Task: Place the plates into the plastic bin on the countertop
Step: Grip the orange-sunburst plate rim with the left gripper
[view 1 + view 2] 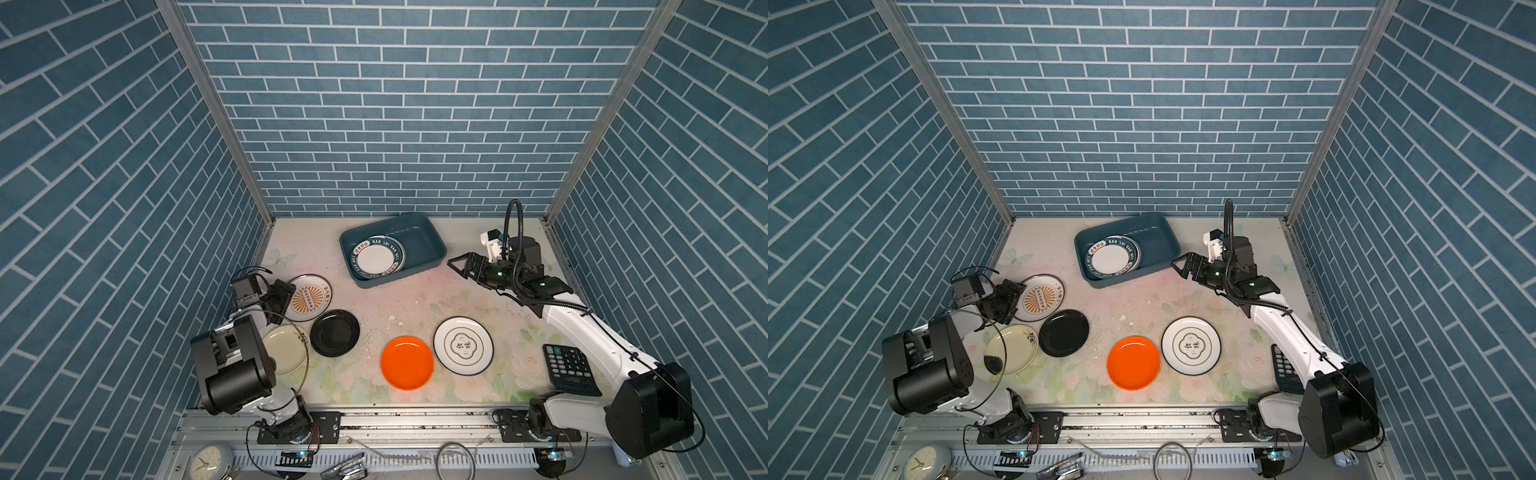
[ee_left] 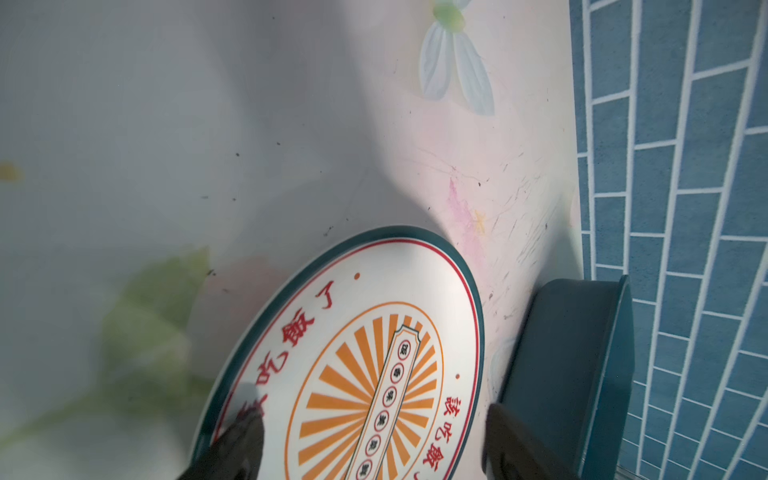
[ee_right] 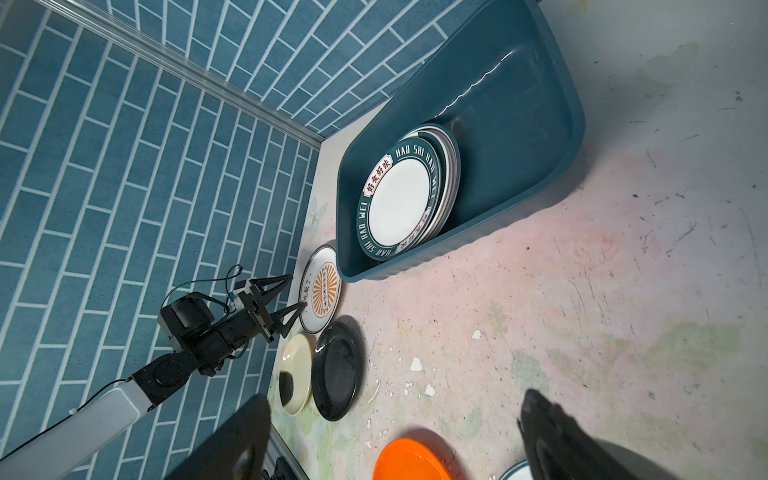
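Observation:
The dark teal plastic bin stands at the back of the countertop and holds stacked teal-rimmed plates. A sunburst plate, a black one, a cream one, an orange one and a white one with Chinese characters lie on the countertop. My left gripper is open at the sunburst plate's left edge, with one finger over its rim. My right gripper hangs open and empty, right of the bin.
A black calculator lies at the front right beside the right arm. A round white clock sits below the front rail. Blue brick walls close in the left, back and right sides. Small white chips dot the middle.

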`<move>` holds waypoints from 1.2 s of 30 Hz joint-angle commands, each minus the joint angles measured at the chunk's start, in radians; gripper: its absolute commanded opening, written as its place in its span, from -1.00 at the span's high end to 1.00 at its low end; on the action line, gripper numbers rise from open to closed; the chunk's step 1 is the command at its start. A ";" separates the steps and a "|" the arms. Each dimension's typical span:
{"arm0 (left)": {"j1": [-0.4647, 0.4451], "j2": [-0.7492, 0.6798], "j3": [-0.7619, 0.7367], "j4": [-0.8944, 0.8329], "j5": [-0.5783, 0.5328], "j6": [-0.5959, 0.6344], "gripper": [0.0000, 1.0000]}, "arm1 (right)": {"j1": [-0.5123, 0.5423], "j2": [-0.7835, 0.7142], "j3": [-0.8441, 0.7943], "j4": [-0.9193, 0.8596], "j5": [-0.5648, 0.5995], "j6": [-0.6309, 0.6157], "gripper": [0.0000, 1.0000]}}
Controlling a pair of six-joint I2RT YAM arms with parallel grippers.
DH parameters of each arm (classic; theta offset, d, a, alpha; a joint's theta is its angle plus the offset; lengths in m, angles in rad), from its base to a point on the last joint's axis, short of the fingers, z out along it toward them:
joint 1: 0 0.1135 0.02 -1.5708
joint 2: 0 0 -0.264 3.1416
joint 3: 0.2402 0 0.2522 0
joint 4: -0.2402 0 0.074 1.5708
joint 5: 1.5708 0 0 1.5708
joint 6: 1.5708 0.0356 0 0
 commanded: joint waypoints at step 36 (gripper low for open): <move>0.031 -0.069 0.026 -0.088 -0.133 0.084 0.12 | -0.010 -0.017 -0.031 0.073 0.017 0.067 -0.83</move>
